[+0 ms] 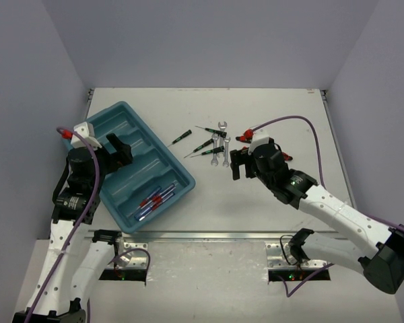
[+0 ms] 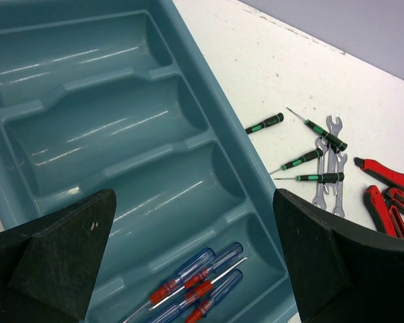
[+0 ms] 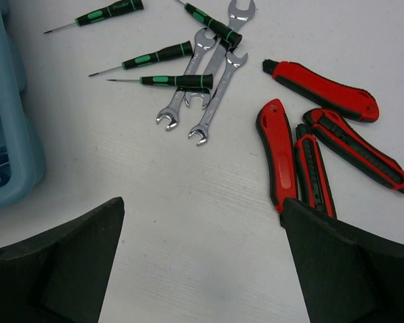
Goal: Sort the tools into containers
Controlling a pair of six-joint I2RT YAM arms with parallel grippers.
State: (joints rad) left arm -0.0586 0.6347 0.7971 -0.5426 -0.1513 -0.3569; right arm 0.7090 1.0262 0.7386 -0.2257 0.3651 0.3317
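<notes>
The teal tray [image 1: 124, 121] lies at the left, its long parallel compartments [image 2: 114, 128] seen from above. Several blue-and-red-handled screwdrivers [image 2: 198, 286] lie in the nearest compartment [image 1: 151, 200]. My left gripper [image 1: 121, 149] hangs open above the tray [image 2: 194, 195], holding nothing. On the table lie several black-handled screwdrivers with green marks [image 3: 158, 55], three silver wrenches [image 3: 212, 74] and four red-and-black-handled tools [image 3: 277, 151]. My right gripper [image 1: 239, 163] stands open [image 3: 203, 202] over bare table just near of them, its right finger beside a red handle.
The tray's other compartments [image 2: 74, 60] hold nothing. A metal rail [image 1: 202, 235] runs along the table's near edge, and grey walls close in the back and both sides. A purple cable [image 1: 303, 124] arcs above the table at the right.
</notes>
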